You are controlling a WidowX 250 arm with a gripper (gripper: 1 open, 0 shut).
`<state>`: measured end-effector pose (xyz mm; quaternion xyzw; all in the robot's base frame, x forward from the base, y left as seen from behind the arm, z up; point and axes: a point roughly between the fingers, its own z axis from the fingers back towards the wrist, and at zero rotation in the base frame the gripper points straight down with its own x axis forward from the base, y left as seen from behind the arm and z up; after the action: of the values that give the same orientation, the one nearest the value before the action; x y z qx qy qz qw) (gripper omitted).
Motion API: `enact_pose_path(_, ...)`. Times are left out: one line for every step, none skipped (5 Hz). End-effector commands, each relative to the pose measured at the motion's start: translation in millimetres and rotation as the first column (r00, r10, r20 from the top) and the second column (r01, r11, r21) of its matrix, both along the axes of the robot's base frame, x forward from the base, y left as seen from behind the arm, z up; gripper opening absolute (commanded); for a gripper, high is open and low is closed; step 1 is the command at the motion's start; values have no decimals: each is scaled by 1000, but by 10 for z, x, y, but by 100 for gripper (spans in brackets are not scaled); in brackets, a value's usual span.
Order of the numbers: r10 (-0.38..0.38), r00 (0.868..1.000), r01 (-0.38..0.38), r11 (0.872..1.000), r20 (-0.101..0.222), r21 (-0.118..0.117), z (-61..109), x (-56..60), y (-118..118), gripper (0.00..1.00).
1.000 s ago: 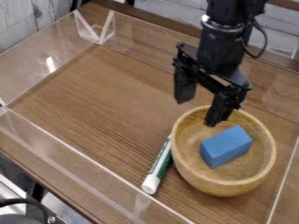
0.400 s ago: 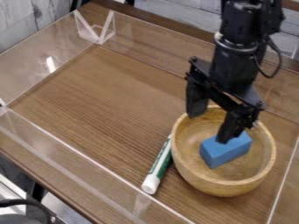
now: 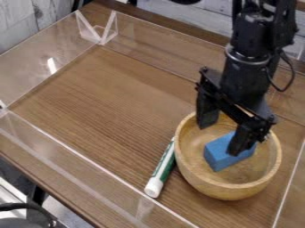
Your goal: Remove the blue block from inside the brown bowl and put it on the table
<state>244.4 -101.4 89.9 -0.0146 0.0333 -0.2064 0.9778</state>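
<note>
We see the hand (image 3: pixel 230 116) spread wide and empty, its fingers straddling the blue block (image 3: pixel 226 152), which lies inside the brown bowl (image 3: pixel 188 169) on the tabletop (image 3: pixel 107 98).

The table (image 3: pixel 107 98) is brown, streaked with darker wood grain, and its walls (image 3: pixel 30 58) are clear with pale glints along the edges. Toward the near right corner sits the brown bowl (image 3: pixel 197 174) — light tan wood, faint grain on its rim. Inside it, the blue block (image 3: pixel 222 157) is a flat medium blue. The gripper (image 3: pixel 230 123) above it is black throughout. Beside the bowl lies a marker pen (image 3: pixel 161 171) — white with green.
</note>
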Motion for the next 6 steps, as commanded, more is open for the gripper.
enact_pose_path(-13, 999, 14, 1000, 44, -19, 25, 33, -55, 100)
enact_pose_path(-25, 998, 27, 999, 60, -30, -35, 35, -78, 100)
enact_pose_path(-38, 996, 41, 998, 79, -40, -86, 43, -96, 100)
enact_pose_path(-44, 994, 49, 998, 95, -48, -119, 52, -104, 100)
enact_pose_path(-44, 993, 50, 997, 110, -55, -130, 63, -107, 100)
enact_pose_path(-46, 991, 54, 997, 122, -58, -136, 73, -108, 100)
